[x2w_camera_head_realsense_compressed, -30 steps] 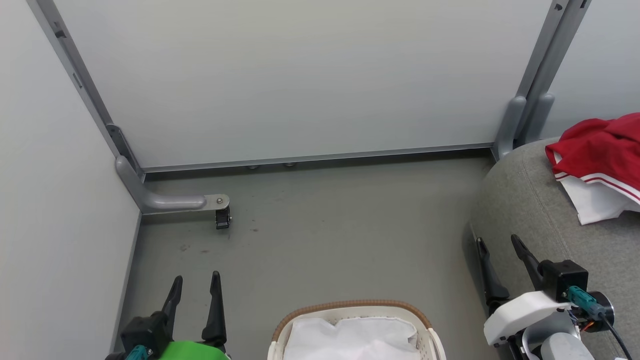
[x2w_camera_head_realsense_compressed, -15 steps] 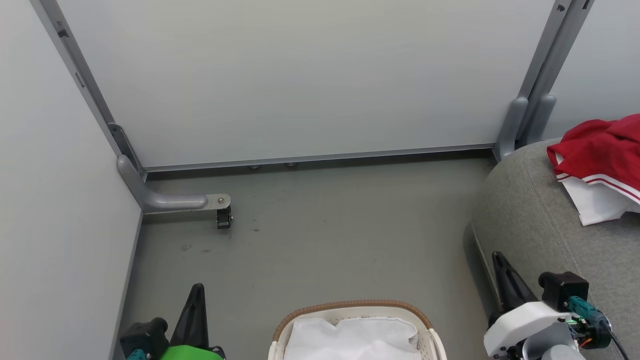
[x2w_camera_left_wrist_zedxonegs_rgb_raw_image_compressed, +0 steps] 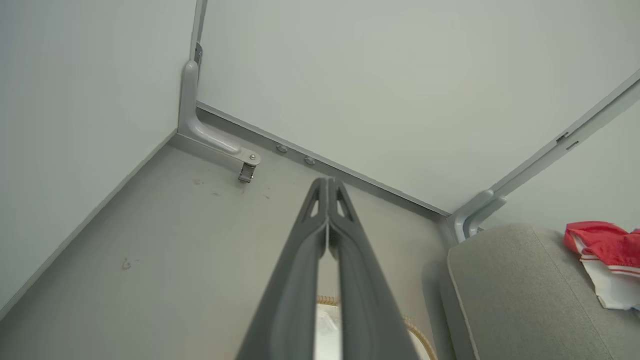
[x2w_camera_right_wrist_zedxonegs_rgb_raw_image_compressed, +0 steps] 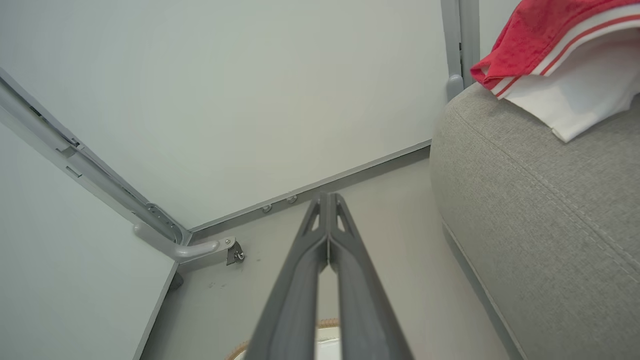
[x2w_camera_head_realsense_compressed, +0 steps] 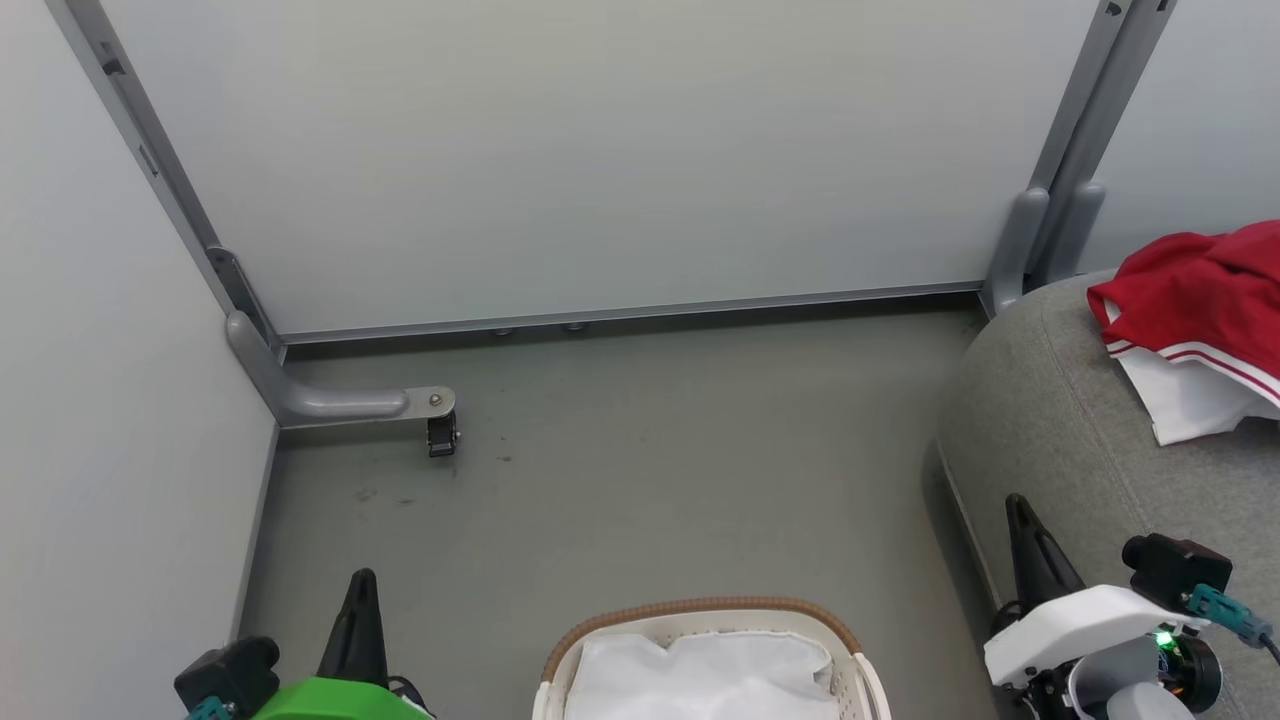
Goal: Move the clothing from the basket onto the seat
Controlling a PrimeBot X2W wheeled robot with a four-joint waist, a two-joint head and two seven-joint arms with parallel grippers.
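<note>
Dark fingers of my left end effector point(x2w_camera_head_realsense_compressed: 362, 600) now press together tip to tip with nothing between them. A second ago they stood spread. It hangs at the near left, above the grey floor point(x2w_camera_head_realsense_compressed: 650, 450). My right end effector point(x2w_camera_head_realsense_compressed: 1020, 520) at the near right has done the same: its fingers were apart and now meet, empty, just beside the rounded edge of the seat point(x2w_camera_head_realsense_compressed: 1060, 430).

Between the two, at the near edge, sits the basket point(x2w_camera_head_realsense_compressed: 700, 608), its brown woven rim curving over a white crinkly liner sheet point(x2w_camera_head_realsense_compressed: 700, 675). The clothing point(x2w_camera_head_realsense_compressed: 1190, 290) lies on the seat at the far right, as it did before. It is red, with white stripe trim and a white panel spilling toward me, well apart from both end effectors. The seat's grey cushion lies between my right end effector and it.

Farther out, pale wall panels point(x2w_camera_head_realsense_compressed: 600, 150) close the far side. A grey bracket foot point(x2w_camera_head_realsense_compressed: 340, 405) with a small caster point(x2w_camera_head_realsense_compressed: 441, 436) juts from the far left corner.
</note>
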